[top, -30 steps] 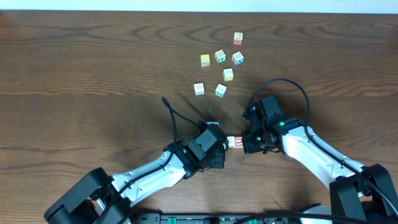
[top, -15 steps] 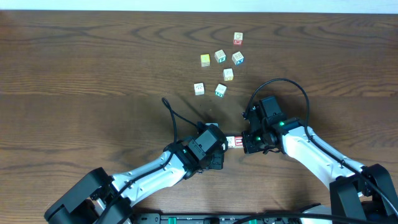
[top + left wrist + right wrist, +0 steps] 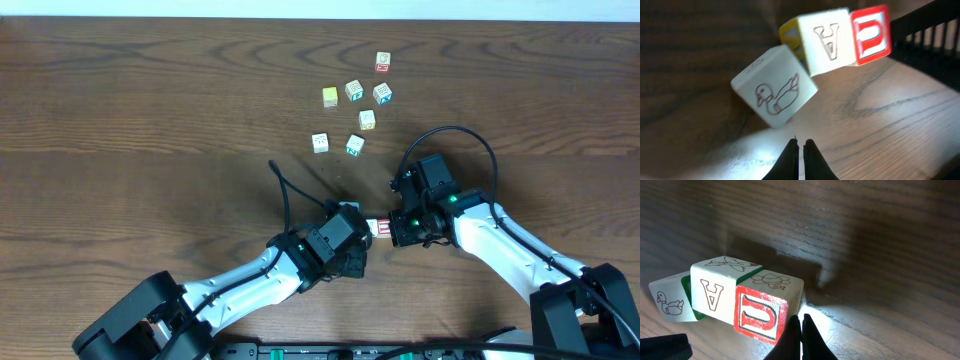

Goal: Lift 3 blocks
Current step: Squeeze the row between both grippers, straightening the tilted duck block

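3 task blocks sit in a short row between the 2 grippers, near the front middle of the table (image 3: 120, 120): red U block (image 3: 760, 317), A block (image 3: 715, 292), duck block (image 3: 670, 305). The red U block is face to face with the A block. The duck block is at the far end from the right wrist camera, tilted and skewed out of line, 1 corner against the A block. Left gripper (image 3: 799, 150) is clenched, fingertips pressed together, nothing between them, tips just under the duck block; cannot tell if they touch it. Right gripper (image 3: 800, 330) is also clenched and empty, tips just beside the lower corner of the red U block; contact unclear. Cannot tell whether the row rests on the wood or is clear of it. In the overhead view, 7 loose cubes (image 3: 354, 91) cluster farther back, well apart from the row, with bare wood between. Wide open tabletop runs left and right of both arms, and the far table edge shows as a pale strip at the top. A black cable (image 3: 455, 132) loops above the right arm, toward the cube cluster but apart from it.
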Tool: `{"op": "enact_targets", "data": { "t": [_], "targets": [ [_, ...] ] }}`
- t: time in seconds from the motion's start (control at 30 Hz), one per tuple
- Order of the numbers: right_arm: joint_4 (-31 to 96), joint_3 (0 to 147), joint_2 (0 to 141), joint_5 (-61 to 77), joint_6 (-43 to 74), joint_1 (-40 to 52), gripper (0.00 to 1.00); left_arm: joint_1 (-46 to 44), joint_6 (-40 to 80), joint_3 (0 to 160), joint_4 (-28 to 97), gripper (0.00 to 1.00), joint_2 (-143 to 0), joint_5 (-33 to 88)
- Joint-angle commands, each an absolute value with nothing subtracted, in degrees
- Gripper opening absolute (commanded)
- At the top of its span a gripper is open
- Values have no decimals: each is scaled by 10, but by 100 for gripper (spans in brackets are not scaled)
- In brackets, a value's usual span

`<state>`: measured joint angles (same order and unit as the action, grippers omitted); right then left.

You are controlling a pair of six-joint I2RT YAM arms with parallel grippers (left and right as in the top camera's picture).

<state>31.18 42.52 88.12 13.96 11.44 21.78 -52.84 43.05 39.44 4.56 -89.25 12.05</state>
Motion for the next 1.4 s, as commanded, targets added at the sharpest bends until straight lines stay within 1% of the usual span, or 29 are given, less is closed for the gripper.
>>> {"op": "enact_targets", "data": {
  "t": [0.0,0.77,1.07,1.37],
  "targets": [
    [311,423,881,144,106,222,1,-528,421,385,39,7,-899,110],
    [311,423,881,144,106,222,1,-528,410,385,37,8,-899,63],
    [310,423,881,144,106,222,1,-528,405,385,38,8,-899,90],
    [311,423,881,144,106,222,1,-527,403,385,37,8,-903,63]
  ]
}}
